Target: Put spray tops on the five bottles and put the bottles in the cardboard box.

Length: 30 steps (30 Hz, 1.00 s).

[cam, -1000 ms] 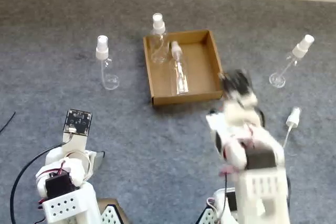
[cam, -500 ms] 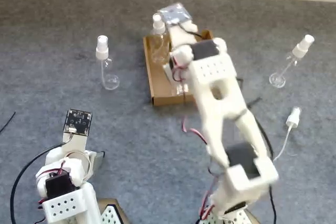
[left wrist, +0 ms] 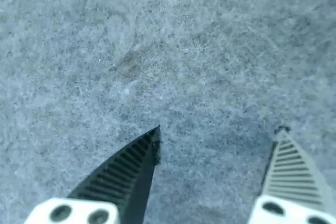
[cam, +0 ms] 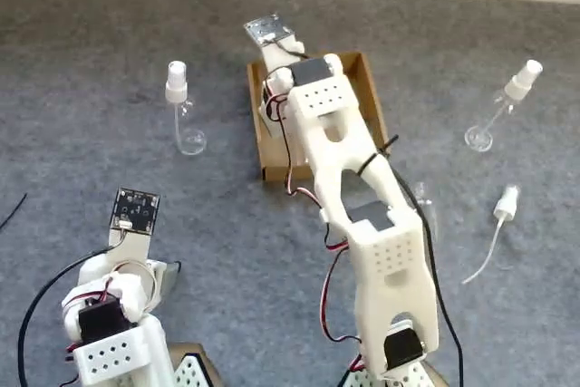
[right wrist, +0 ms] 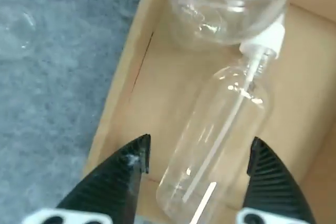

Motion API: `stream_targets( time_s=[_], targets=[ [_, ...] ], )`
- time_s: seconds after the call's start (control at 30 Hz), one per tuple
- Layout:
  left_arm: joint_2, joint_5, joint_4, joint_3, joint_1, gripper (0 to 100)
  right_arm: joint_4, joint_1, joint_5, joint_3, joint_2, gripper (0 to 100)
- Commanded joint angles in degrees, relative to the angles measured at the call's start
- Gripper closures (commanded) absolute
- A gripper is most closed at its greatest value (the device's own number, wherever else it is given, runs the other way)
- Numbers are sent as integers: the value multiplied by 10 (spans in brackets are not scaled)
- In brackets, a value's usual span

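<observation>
My right gripper (right wrist: pixel 199 141) hangs open above the near-left part of the cardboard box (right wrist: pixel 125 82). Between its fingers and lower down, a clear bottle (right wrist: pixel 220 124) with a spray top lies flat on the box floor. Just beyond it a second capped bottle (right wrist: pixel 231 3) stands upright. In the high view the right arm (cam: pixel 349 160) stretches over the box (cam: pixel 372 88) and hides both bottles. My left gripper (left wrist: pixel 218 140) is open over bare grey carpet, with its arm (cam: pixel 118 296) folded at the front left.
A capped bottle (cam: pixel 181 106) stands left of the box. Another capped bottle (cam: pixel 503 106) leans at the far right. A loose spray top (cam: pixel 497 224) with its tube lies right of the arm, and a clear topless bottle (cam: pixel 426 210) seems to lie beside it.
The right arm has swung from beside the box's front right corner out over the box, and now covers the bottles inside. The left arm has not moved.
</observation>
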Motion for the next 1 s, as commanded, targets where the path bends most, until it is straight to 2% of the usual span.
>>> stream_targets(
  time_s=[0.0, 0.37, 0.57, 0.97],
  targets=[
    [-2, -4, -8, 12, 7, 698, 0, 19, -5, -44, 12, 751],
    [-2, -4, -8, 12, 7, 698, -5, 60, -5, -44, 58, 759],
    [-2, -4, -8, 12, 7, 698, -44, 71, -5, -39, 57, 880],
    [-2, -4, -8, 12, 7, 698, -41, 68, -23, -44, 52, 882]
  ],
)
